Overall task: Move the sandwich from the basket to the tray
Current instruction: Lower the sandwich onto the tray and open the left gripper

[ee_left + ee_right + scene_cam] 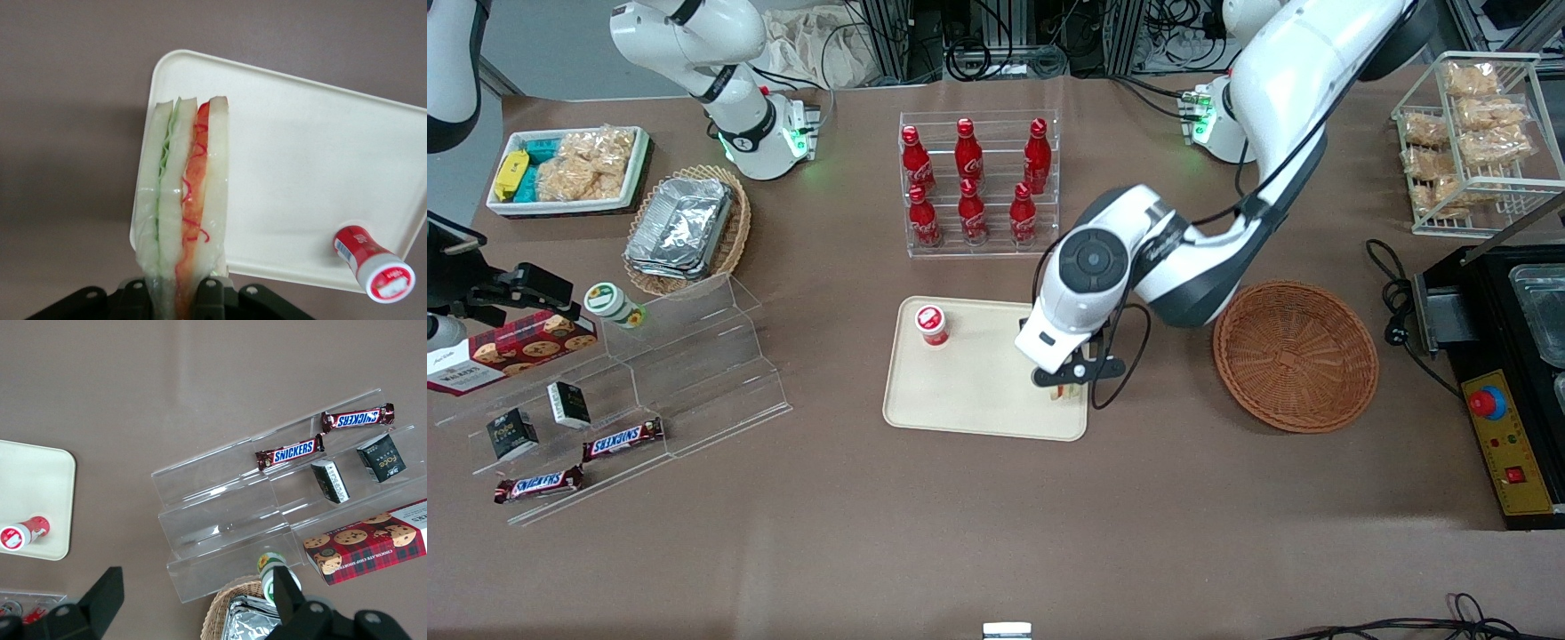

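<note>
My left gripper (pixel 1069 384) is shut on the sandwich (pixel 183 193), a wedge of pale bread with green and red filling in clear wrap. It holds the sandwich above the beige tray (pixel 978 391), over the tray's corner nearest the basket and the front camera. In the front view the arm hides most of the sandwich. The left wrist view shows the gripper (pixel 175 297) with the wedge hanging over the tray's rim (pixel 300 167) and the bare table. The round reddish-brown wicker basket (pixel 1296 356) stands empty beside the tray, toward the working arm's end.
A small red bottle (pixel 932 324) with a white cap stands on the tray. A clear rack of red cola bottles (pixel 971 182) stands farther from the camera than the tray. A stepped acrylic shelf (pixel 694 356) and a foil-container basket (pixel 685 227) lie toward the parked arm's end.
</note>
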`<state>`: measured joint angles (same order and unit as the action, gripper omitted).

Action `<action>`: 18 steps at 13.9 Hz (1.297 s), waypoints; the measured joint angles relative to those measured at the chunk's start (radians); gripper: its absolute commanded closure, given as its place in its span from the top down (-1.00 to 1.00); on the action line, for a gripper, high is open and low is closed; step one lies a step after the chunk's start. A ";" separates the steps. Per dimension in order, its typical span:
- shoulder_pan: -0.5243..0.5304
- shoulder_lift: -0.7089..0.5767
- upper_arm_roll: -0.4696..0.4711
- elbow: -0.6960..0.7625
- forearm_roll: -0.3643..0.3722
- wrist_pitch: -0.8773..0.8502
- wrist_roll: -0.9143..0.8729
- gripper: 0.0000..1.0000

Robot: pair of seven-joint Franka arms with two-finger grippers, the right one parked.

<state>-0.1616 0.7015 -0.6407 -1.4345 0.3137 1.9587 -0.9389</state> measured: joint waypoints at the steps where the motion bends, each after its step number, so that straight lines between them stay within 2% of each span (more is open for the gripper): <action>1: -0.003 0.031 0.000 0.000 0.022 0.021 -0.004 -0.54; 4: -0.014 0.107 0.000 0.001 0.084 0.054 -0.025 -0.54; 7: -0.026 0.159 0.002 0.002 0.108 0.074 -0.035 -0.53; 8: -0.034 0.166 0.011 0.002 0.110 0.076 -0.037 -0.46; 9: -0.045 0.169 0.028 0.003 0.110 0.078 -0.038 -0.33; 10: -0.056 0.169 0.044 0.004 0.110 0.084 -0.040 -0.02; 11: -0.062 0.169 0.049 0.007 0.110 0.090 -0.042 0.49; 12: -0.066 0.169 0.051 0.010 0.110 0.094 -0.050 0.88; 13: -0.068 0.169 0.053 0.012 0.111 0.098 -0.062 0.99; 18: -0.068 0.115 0.054 0.054 0.125 0.082 -0.184 1.00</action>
<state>-0.2298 0.8168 -0.5870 -1.3806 0.4392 2.0408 -1.1225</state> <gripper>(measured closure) 0.066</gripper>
